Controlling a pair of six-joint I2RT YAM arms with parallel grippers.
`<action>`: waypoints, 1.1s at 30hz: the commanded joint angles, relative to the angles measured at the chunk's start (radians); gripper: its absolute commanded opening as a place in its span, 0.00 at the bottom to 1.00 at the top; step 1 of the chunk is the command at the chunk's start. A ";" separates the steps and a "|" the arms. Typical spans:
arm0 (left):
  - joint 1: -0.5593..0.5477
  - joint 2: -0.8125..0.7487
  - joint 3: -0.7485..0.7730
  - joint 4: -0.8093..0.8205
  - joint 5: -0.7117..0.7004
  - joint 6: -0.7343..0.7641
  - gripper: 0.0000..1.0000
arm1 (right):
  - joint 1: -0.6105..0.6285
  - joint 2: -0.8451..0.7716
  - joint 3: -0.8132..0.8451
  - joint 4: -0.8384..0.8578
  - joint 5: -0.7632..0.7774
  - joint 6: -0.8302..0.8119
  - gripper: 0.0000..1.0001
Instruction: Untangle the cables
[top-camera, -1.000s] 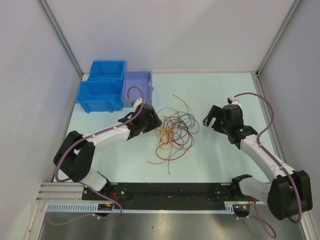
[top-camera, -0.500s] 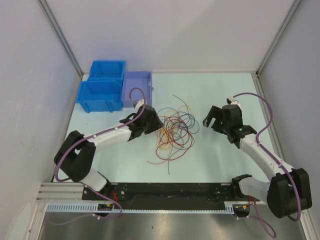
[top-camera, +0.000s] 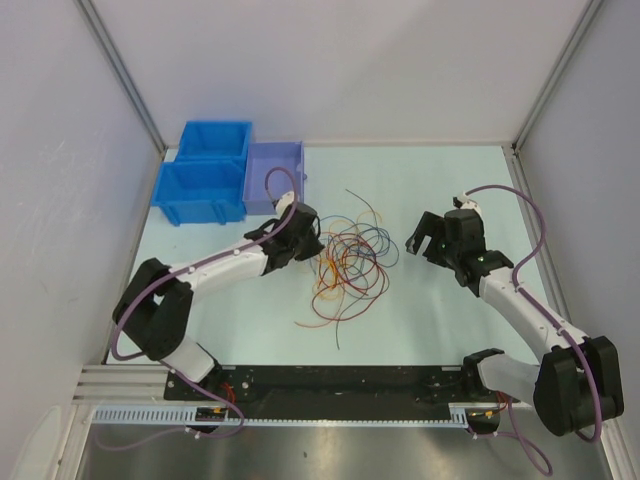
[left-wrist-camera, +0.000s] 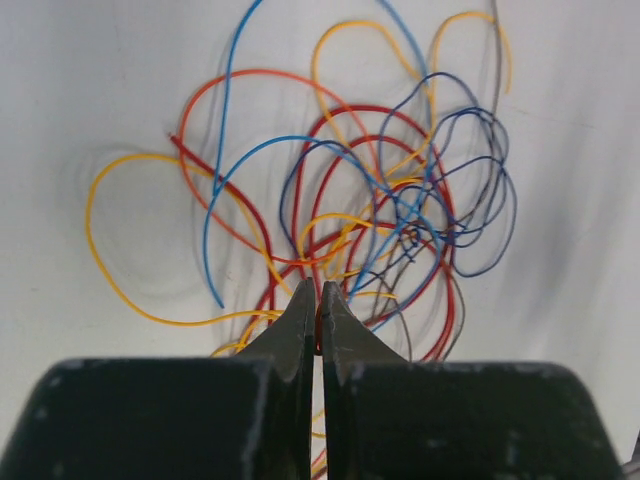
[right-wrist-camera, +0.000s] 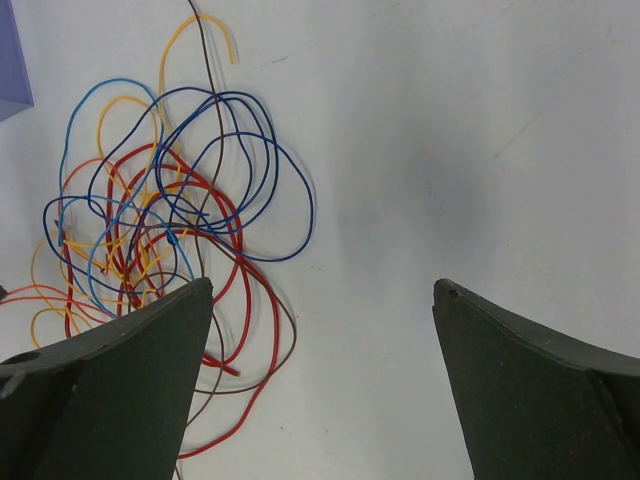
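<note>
Left wrist view: the left tool (left-wrist-camera: 318, 300) is pinched closed on a red strand at the near edge of the cables (left-wrist-camera: 400, 232), a loose red, orange, yellow and blue tangle lying mid-counter (top-camera: 430, 320). The right tool (right-wrist-camera: 322, 290) hovers just right of the tangle, fingers spread wide, gripping nothing.

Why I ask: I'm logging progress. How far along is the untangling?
Done: nothing; the cables lie in one knotted heap, none set apart. In hand: the left hand is shut on a red strand at the heap's edge; the right hand hangs open beside it, empty. Left: pulling every cable free.
</note>
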 joint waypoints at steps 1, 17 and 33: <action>-0.034 -0.073 0.123 -0.022 -0.072 0.083 0.00 | -0.005 0.002 0.023 0.005 0.014 -0.013 0.96; -0.083 -0.197 0.908 -0.109 0.055 0.615 0.00 | -0.016 -0.041 0.024 0.007 0.026 -0.033 0.96; -0.083 -0.342 0.199 0.156 0.225 0.526 0.00 | -0.051 -0.179 0.055 0.086 -0.198 -0.090 0.97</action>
